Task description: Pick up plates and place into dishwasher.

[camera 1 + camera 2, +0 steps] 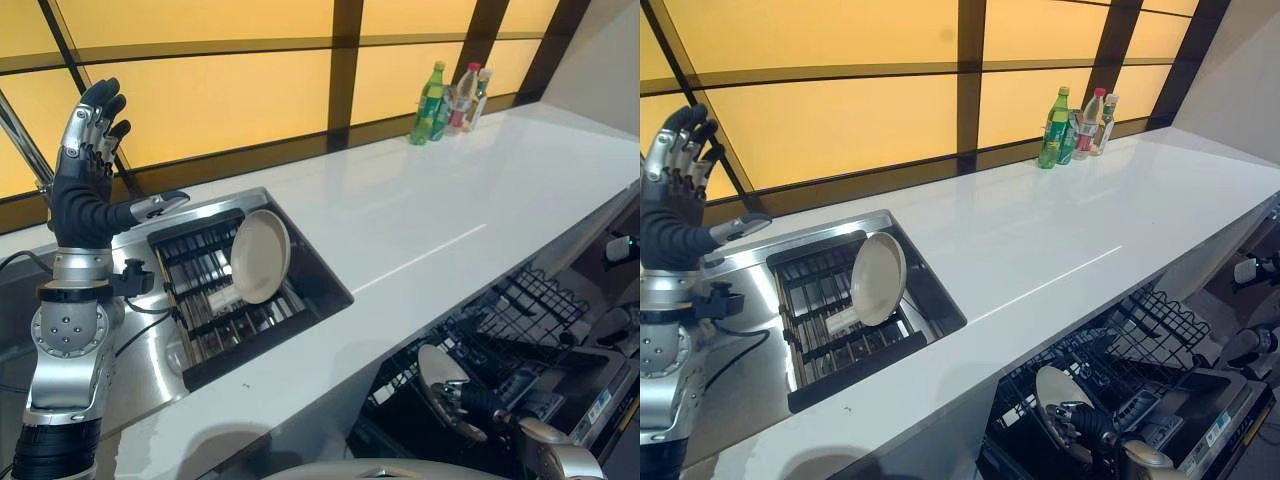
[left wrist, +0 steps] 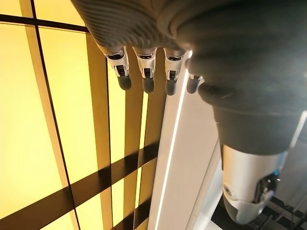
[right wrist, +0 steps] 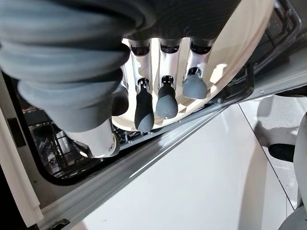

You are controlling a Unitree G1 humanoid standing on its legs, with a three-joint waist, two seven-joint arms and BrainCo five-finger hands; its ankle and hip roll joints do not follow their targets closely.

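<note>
One cream plate [image 1: 262, 255] stands tilted on edge in the dark rack [image 1: 200, 300] inside the sink. A second cream plate [image 1: 440, 365] is down in the open dishwasher's lower rack [image 1: 520, 310], with my right hand [image 1: 470, 402] gripping it. In the right wrist view the fingers [image 3: 165, 100] curl over this plate's [image 3: 240, 43] face, with the thumb at its edge. My left hand [image 1: 90, 150] is raised high above the sink's left side, fingers [image 2: 146, 72] straight and spread, holding nothing.
The white counter [image 1: 450, 220] runs from the sink to the right. Several bottles [image 1: 432, 100] stand at its far back by the amber wall panels. The steel sink rim [image 1: 150, 370] lies just below my left arm. The dishwasher's wire rack is pulled out under the counter's front edge.
</note>
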